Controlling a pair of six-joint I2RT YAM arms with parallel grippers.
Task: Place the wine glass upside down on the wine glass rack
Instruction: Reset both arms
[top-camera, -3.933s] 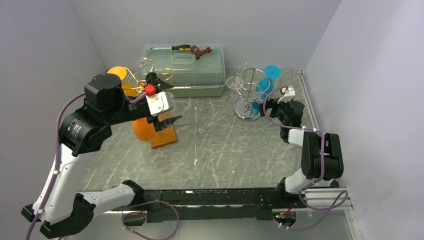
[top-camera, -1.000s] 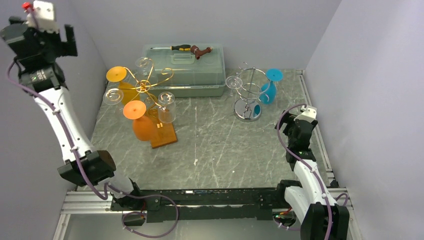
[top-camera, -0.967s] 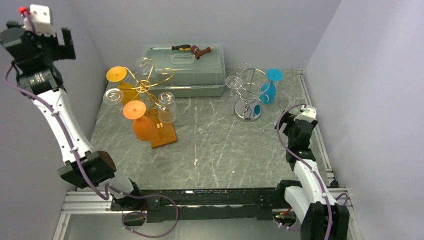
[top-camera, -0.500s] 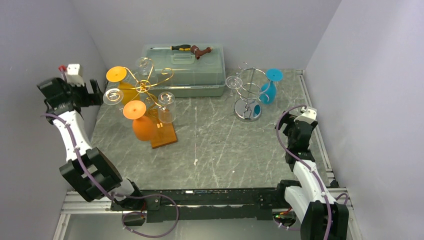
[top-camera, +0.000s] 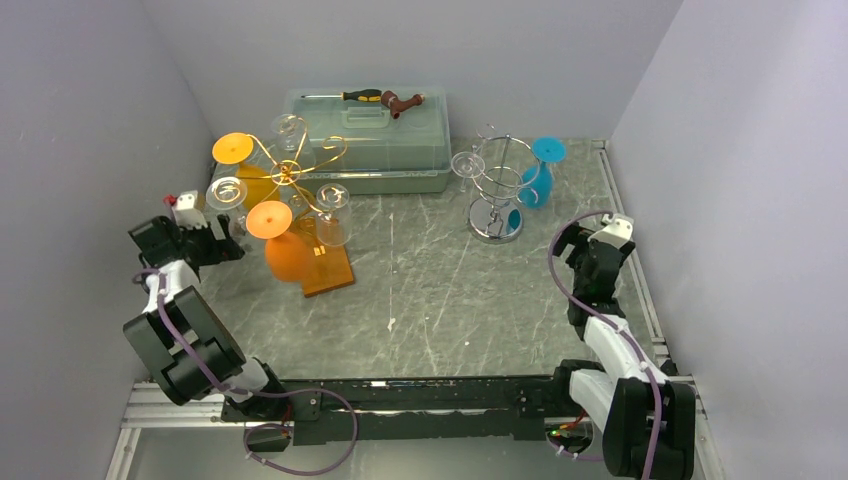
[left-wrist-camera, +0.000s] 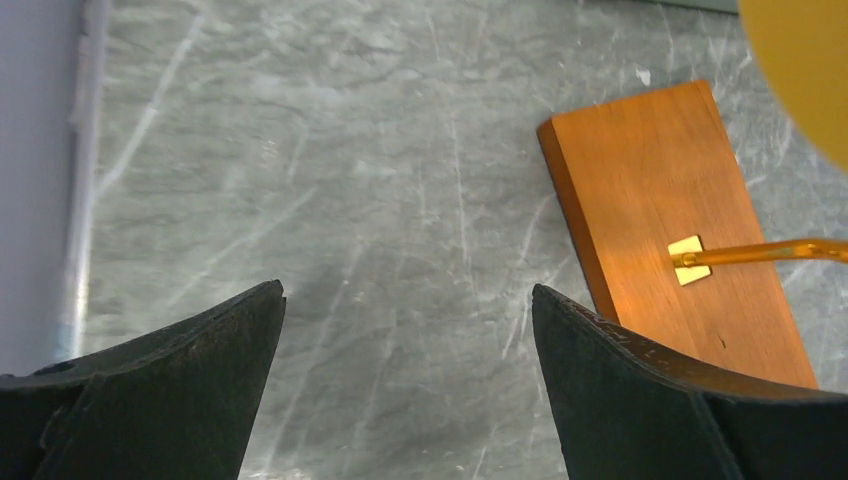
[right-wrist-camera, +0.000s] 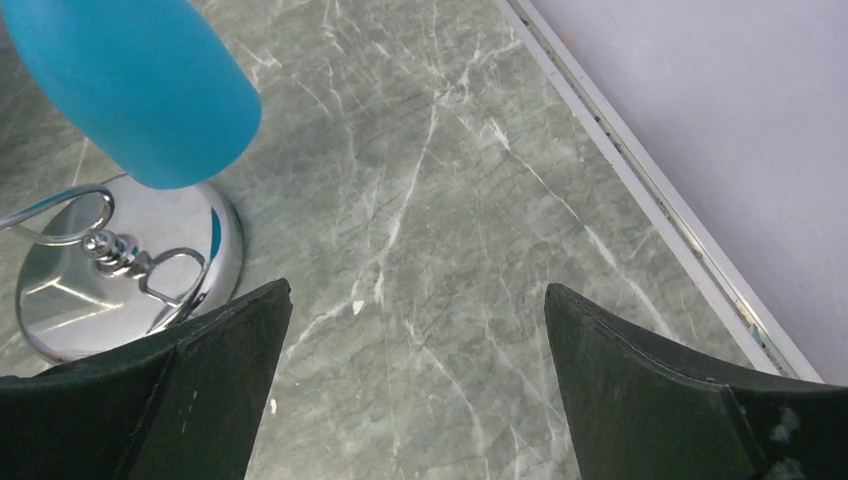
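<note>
Wine glasses hang upside down on two racks. On the gold rack (top-camera: 290, 170) with a wooden base (top-camera: 328, 270) hang an orange glass (top-camera: 285, 250), a second orange one (top-camera: 240, 165) and clear glasses (top-camera: 333, 215). The chrome rack (top-camera: 497, 195) carries a blue glass (top-camera: 540, 175) and a clear glass (top-camera: 466, 165). My left gripper (top-camera: 228, 243) is low at the table's left side, open and empty, pointing at the wooden base (left-wrist-camera: 680, 230); bare table shows between its jaws (left-wrist-camera: 407, 291). My right gripper (top-camera: 567, 243) is open and empty (right-wrist-camera: 418, 288), right of the chrome base (right-wrist-camera: 130, 270) and blue glass (right-wrist-camera: 140, 80).
A translucent toolbox (top-camera: 365, 140) stands at the back with a screwdriver (top-camera: 355, 96) and a brown tool (top-camera: 403, 100) on its lid. Walls close in the left, back and right sides. A metal rail (right-wrist-camera: 650, 190) runs along the table's right edge.
My left arm has swung down from high against the left wall and folded low at the table's left side. The right arm has moved to the right. The glasses stay on their racks.
</note>
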